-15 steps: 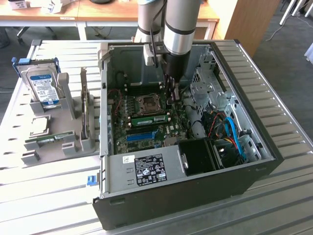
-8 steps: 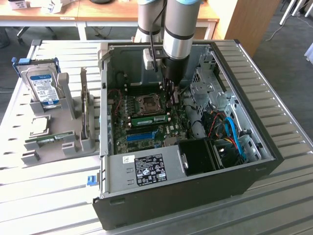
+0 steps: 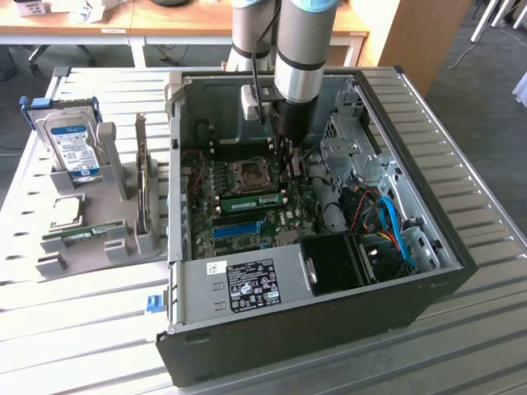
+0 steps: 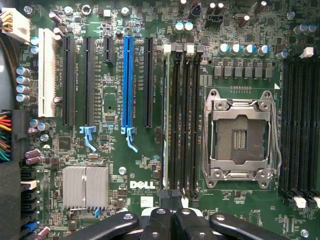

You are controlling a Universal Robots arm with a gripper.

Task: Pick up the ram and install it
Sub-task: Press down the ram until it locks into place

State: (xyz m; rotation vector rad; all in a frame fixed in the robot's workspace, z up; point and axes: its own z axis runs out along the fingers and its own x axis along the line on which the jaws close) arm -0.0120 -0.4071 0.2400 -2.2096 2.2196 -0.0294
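Closed claw hovers over ram seated in motherboard.

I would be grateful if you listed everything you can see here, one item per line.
computer case: one, black, open, on the slatted table
motherboard: one, green, inside the case
processor socket: one, silver frame, empty, on the motherboard
long slot: one, blue, among black slots
heatsink: one, silver, on the motherboard
ram: one, green, in the case beside the socket
holder: one, grey, exterior view's left
hard drive: one, blue label, upright in the holder
processor chip: one, silver, in the holder
thin stick: one, green, lying in the holder
arm: one, grey, above the case
pincer: one, black, shut, over the motherboard
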